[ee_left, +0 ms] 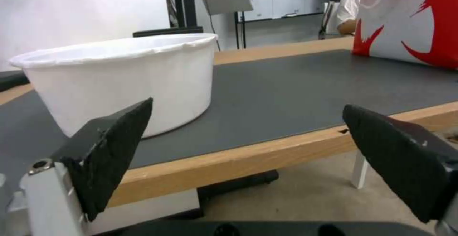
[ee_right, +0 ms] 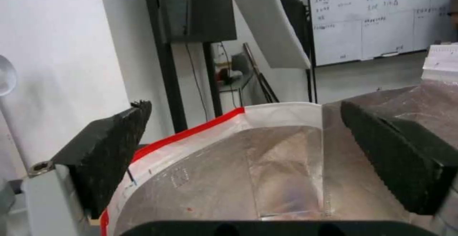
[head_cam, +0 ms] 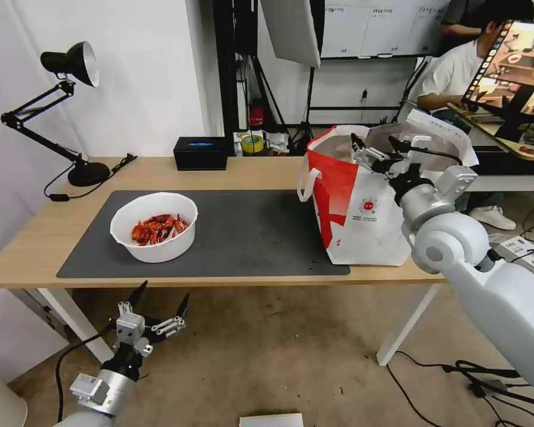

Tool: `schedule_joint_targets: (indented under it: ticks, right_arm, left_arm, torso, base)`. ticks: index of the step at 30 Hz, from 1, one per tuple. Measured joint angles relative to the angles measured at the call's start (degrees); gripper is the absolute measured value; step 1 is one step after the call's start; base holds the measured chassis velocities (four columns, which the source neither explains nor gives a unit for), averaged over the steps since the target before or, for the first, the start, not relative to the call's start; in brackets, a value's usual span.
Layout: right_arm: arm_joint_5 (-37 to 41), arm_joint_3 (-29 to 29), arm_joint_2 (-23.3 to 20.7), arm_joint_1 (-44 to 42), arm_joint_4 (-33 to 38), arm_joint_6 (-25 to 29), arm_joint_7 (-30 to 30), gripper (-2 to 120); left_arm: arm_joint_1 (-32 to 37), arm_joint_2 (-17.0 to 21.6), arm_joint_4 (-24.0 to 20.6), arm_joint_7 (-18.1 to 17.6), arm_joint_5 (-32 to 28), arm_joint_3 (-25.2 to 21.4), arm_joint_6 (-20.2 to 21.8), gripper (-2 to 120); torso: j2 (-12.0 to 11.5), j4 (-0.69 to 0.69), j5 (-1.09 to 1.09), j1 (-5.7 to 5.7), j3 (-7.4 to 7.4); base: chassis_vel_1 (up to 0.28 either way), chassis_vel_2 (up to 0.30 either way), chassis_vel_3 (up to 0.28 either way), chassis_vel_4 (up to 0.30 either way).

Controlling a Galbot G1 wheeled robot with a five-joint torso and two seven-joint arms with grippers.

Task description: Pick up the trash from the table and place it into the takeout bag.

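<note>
A white round bowl (head_cam: 154,228) of red crayfish shells, the trash in view, sits on the left part of the dark grey mat (head_cam: 249,237) on the table (head_cam: 160,172). The red-and-white takeout bag (head_cam: 362,207) stands at the mat's right end, its mouth open. My right gripper (head_cam: 375,144) hovers open over that mouth, and its wrist view looks down onto the foil lining of the bag (ee_right: 267,171) with the gripper (ee_right: 243,104) empty. My left gripper (head_cam: 163,295) is held open just short of the table's front edge, a little above table height, in front of the bowl (ee_left: 119,82); its fingers (ee_left: 105,150) hold nothing.
A black desk lamp (head_cam: 71,65) stands at the table's far left corner, and a black box (head_cam: 200,153) sits at the back edge. The table's white leg (head_cam: 406,323) and floor cables (head_cam: 474,379) lie to the right. A person sits at a desk behind the bag.
</note>
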Motion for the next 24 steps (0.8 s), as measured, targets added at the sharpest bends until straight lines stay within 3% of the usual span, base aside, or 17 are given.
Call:
schedule_joint_targets:
  ticks: [11, 18, 24]
  right_arm:
    - [-8.3, -0.1, 0.1, -3.6, 4.7, 6.8, -2.8, 100]
    - [-12.5, 1.1, -0.1, -12.0, 10.8, 8.1, -4.2, 100]
    - [-19.7, 3.5, 1.5, -24.4, 14.3, 9.2, -4.3, 100]
  left_arm:
    - [0.2, -0.4, 0.0, 0.0, 0.2, 0.0, 0.0, 100]
    - [0.3, -0.6, 0.0, 0.0, 0.1, -0.1, 0.0, 100]
    - [0.3, -1.3, 0.0, 0.0, 0.3, -0.1, -0.2, 100]
  torso:
    - [0.0, 0.0, 0.0, 0.0, 0.0]
    - [0.0, 0.0, -0.01, 0.0, 0.0]
    - [0.0, 0.0, 0.0, 0.0, 0.0]
  base:
    - [0.0, 0.0, 0.0, 0.0]
    - [0.0, 0.0, 0.0, 0.0]
    - [0.0, 0.0, 0.0, 0.0]
